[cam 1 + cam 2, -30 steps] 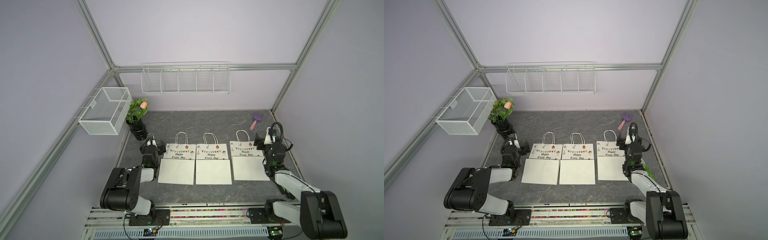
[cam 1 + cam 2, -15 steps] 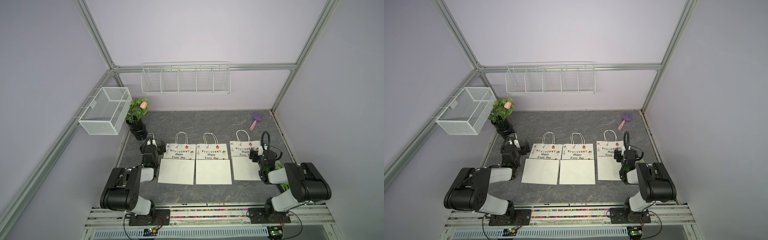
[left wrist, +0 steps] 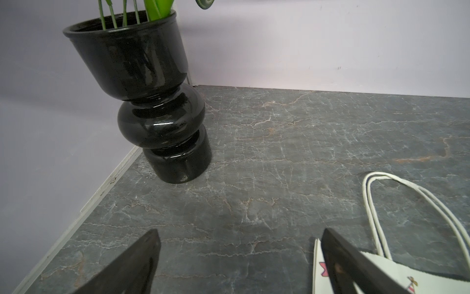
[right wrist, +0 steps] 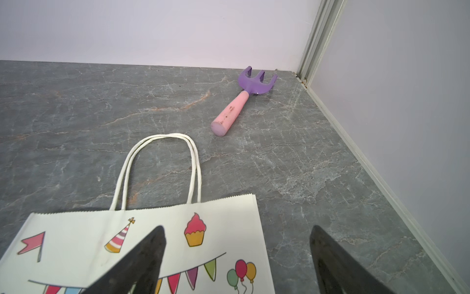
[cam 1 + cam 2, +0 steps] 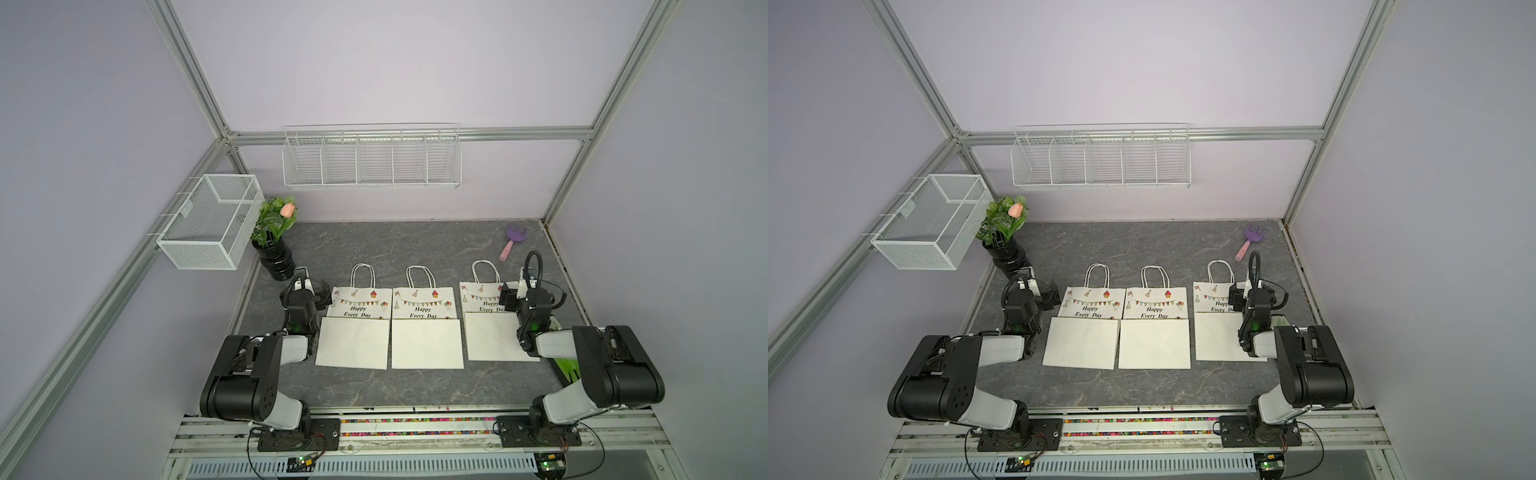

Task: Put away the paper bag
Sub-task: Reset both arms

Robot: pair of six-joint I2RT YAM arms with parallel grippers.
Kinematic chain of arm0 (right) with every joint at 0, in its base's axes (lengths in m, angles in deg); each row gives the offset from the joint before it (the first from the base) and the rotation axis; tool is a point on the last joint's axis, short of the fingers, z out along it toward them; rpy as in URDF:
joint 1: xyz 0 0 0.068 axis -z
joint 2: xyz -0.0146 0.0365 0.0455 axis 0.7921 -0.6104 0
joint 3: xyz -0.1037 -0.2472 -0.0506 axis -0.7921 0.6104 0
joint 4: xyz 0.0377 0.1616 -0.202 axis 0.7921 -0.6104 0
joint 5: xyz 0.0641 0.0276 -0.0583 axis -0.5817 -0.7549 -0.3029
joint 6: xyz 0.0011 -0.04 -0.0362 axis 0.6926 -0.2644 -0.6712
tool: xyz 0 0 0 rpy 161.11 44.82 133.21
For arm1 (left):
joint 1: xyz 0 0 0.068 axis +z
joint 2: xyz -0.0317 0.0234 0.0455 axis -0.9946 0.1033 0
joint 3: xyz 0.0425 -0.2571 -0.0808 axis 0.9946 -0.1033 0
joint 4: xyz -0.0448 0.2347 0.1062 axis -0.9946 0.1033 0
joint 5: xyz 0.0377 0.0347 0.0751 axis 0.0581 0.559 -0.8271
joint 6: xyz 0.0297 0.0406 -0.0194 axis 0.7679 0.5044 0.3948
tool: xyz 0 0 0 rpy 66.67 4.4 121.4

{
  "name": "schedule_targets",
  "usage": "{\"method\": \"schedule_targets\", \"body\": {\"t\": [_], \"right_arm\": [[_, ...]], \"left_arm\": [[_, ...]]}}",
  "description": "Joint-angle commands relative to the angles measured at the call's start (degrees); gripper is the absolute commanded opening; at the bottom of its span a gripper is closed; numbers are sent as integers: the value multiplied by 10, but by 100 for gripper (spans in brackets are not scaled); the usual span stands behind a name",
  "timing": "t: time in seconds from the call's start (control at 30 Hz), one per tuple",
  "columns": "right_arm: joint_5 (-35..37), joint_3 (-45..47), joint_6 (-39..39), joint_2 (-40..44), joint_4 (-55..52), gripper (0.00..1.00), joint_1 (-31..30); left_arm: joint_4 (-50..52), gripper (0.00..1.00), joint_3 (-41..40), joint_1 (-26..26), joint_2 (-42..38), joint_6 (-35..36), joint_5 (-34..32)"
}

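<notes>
The left gripper point(image 3: 239, 234), jaws apart and empty, is seen just beside the leftmost flat white paper bag point(image 5: 353, 332), which is printed with party flags. A middle bag point(image 5: 426, 336) and a right bag point(image 5: 486, 340) are laid next to it in one row on the grey marbled tabletop point(image 5: 415, 245). Over the right bag's side edge the right gripper point(image 4: 236, 227) is held, jaws also apart. The bags are judged light, thin and easily creased; the white twisted-paper handles point(image 4: 165, 135) are best pinched. Three bags and two grippers are counted.

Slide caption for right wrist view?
Open right gripper over edge of paper bag; toy rake beyond on grey table.
</notes>
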Motion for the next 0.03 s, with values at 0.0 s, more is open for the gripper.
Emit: {"method": "schedule_targets", "body": {"t": [0.0], "right_arm": [[2,-3,8,5,-5,89,0]], "left_arm": [[15,99,22,9,9,-1,13]]}}
